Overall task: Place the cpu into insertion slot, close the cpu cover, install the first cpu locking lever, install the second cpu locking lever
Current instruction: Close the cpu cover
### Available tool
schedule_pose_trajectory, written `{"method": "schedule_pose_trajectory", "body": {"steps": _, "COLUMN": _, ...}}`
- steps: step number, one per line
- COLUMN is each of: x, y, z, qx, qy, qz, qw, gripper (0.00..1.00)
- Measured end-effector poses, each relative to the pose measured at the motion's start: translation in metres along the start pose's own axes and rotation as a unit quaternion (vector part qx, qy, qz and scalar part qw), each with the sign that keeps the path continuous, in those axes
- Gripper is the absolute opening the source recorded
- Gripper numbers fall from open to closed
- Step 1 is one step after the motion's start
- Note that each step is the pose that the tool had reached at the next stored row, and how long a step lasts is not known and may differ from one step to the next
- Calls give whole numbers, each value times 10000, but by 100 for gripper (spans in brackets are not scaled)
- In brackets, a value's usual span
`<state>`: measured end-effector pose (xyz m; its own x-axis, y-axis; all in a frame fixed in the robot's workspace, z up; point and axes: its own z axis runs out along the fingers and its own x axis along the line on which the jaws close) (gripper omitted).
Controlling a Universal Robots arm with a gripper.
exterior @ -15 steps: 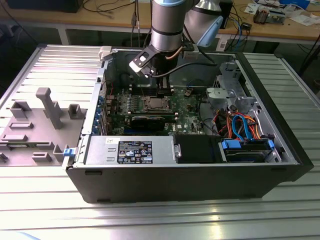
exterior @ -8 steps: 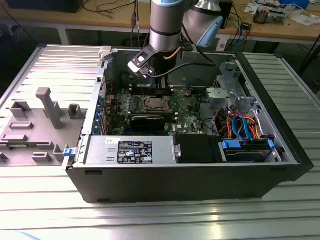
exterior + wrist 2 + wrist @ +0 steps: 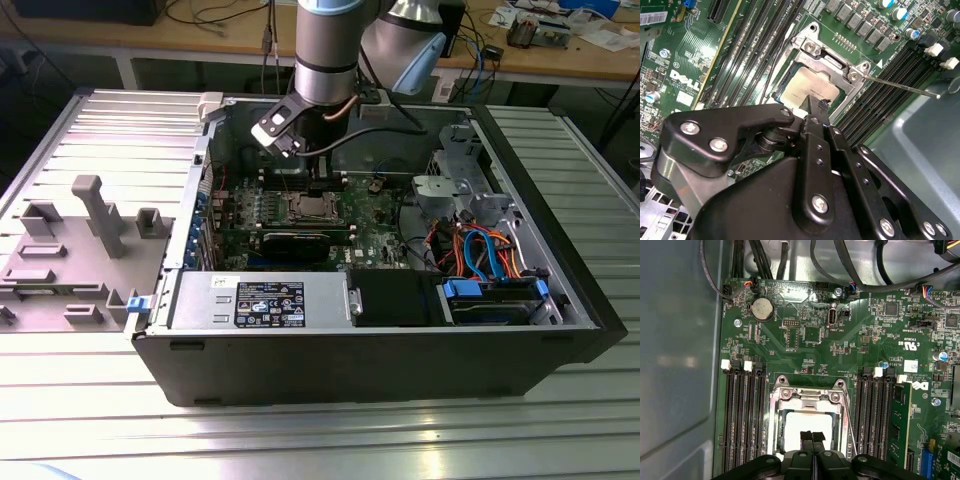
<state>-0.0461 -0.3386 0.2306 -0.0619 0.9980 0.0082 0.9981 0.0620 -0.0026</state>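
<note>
The cpu (image 3: 796, 426) lies in the insertion slot (image 3: 305, 208) on the green motherboard, its dull silver top (image 3: 807, 89) showing through the cut-out. The cpu cover (image 3: 805, 395) lies down around it as a silver frame (image 3: 832, 57). A thin wire locking lever (image 3: 900, 86) sticks out slanted over the memory slots; in the first wrist view a locking lever (image 3: 850, 427) runs along the socket's side. My gripper (image 3: 812, 436) hangs just above the chip with its black fingertips (image 3: 826, 103) pressed together, nothing between them. In the exterior view my gripper (image 3: 319, 183) is right over the socket.
The open computer case (image 3: 400, 350) stands on a ribbed metal table. Black memory slots (image 3: 742, 415) flank the socket on both sides. A long black card (image 3: 300, 243), a power supply (image 3: 260, 300) and a drive cage with cables (image 3: 490, 260) fill the case. A grey fixture (image 3: 70, 240) sits at the exterior view's left.
</note>
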Motion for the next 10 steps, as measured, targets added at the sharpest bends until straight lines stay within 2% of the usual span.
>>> {"method": "schedule_pose_trajectory", "body": {"steps": 10, "x": 0, "y": -2, "z": 14, "qx": 0, "qy": 0, "qz": -4, "qw": 10000, "gripper": 11}}
